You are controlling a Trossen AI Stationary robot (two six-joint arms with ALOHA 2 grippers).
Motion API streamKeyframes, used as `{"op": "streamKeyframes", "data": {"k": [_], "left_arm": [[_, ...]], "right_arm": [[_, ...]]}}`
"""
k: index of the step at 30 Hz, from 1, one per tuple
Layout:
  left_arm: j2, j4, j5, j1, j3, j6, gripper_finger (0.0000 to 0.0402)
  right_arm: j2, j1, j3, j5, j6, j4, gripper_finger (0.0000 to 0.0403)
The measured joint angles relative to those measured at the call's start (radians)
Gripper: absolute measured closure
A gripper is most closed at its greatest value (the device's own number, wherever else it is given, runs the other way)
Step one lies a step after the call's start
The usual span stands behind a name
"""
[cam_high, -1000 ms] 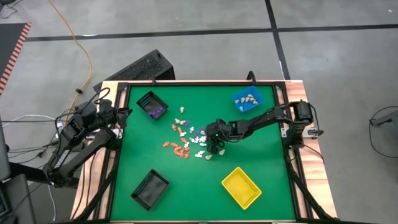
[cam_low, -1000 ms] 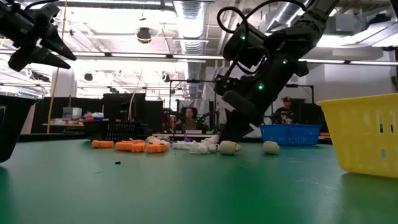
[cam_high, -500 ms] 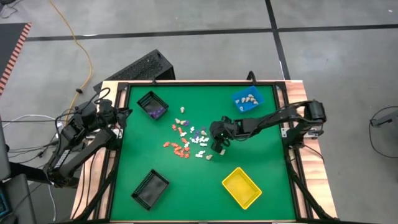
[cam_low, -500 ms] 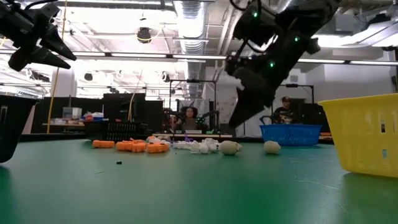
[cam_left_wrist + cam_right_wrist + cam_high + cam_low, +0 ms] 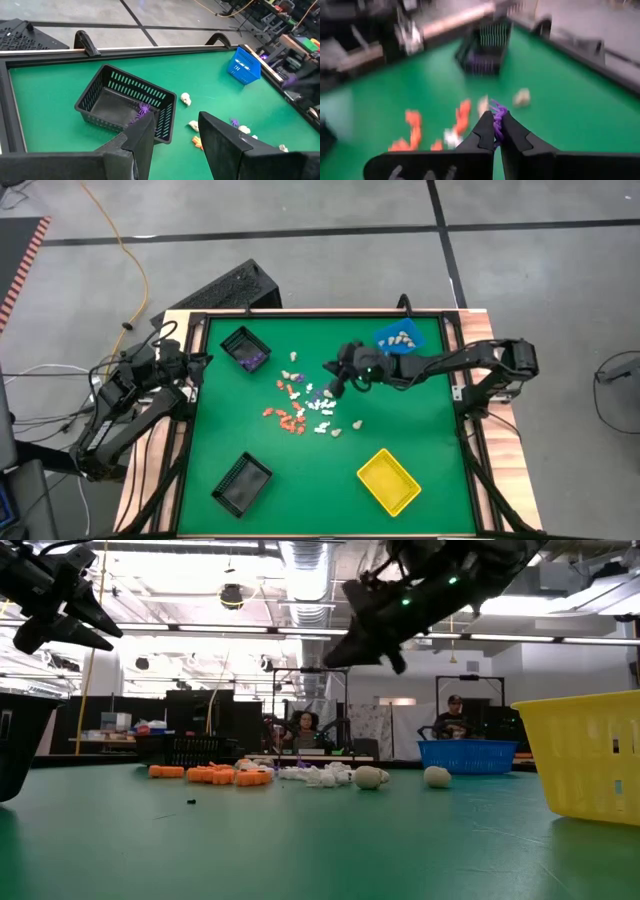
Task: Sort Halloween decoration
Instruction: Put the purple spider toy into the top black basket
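The Halloween decoration pieces (image 5: pixel 300 405), orange, white, purple and beige, lie scattered on the green mat at the table's middle (image 5: pixel 250 775). My right gripper (image 5: pixel 330 385) hangs high above them (image 5: pixel 335 655) and is shut on one small purple piece (image 5: pixel 497 116). My left gripper (image 5: pixel 195 365) waits open at the table's left edge (image 5: pixel 175 137), raised, pointing toward the black bin (image 5: pixel 125 107) that holds purple pieces. My right gripper pinches the purple piece (image 5: pixel 498 120) between its two fingertips, and the piece's thin legs stick out past the fingertips. The fingers slant slightly downward toward the table's far left. The piece is lifted clear of the mat.
A black bin (image 5: pixel 244 348) stands at the far left, a blue bin (image 5: pixel 398 340) with beige pieces at the far right, a yellow bin (image 5: pixel 388 480) at the near right and another black bin (image 5: pixel 241 482) at the near left. People sit in the room beyond the table.
My right gripper has risen from the pile, staying shut. It has gone toward the table's far left and tipped from pointing steeply down to nearly level. The pieces on the mat have stayed where they were.
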Motion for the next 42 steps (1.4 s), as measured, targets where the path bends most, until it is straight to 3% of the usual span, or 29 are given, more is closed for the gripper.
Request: {"op": "streamKeyframes", "data": {"k": [4, 9, 14, 27, 37, 42], "left_arm": [[0.0, 0.0, 0.0, 0.0, 0.0, 0.008, 0.0258], [0.0, 0.0, 0.0, 0.0, 0.0, 0.008, 0.0258], [0.0, -0.001, 0.0, 0.0, 0.0, 0.016, 0.0258], [0.0, -0.001, 0.001, 0.0, 0.0, 0.017, 0.0258], [0.0, 0.0, 0.003, 0.0, 0.0, 0.017, 0.0258], [0.0, -0.001, 0.004, 0.0, 0.0, 0.018, 0.0258]], "right_arm": [[0.08, -0.045, 0.062, 0.0, 0.001, 0.105, 0.0373], [0.227, -0.069, 0.262, -0.047, -0.043, 0.112, 0.0373], [0.371, -0.077, 0.473, -0.089, -0.126, 0.06, 0.0373], [0.707, -0.096, 0.915, -0.238, -0.163, -0.018, 0.0373], [0.911, -0.101, 1.149, -0.268, -0.165, -0.097, 0.0372], [0.955, -0.109, 1.192, -0.266, -0.166, -0.107, 0.0325]]}}
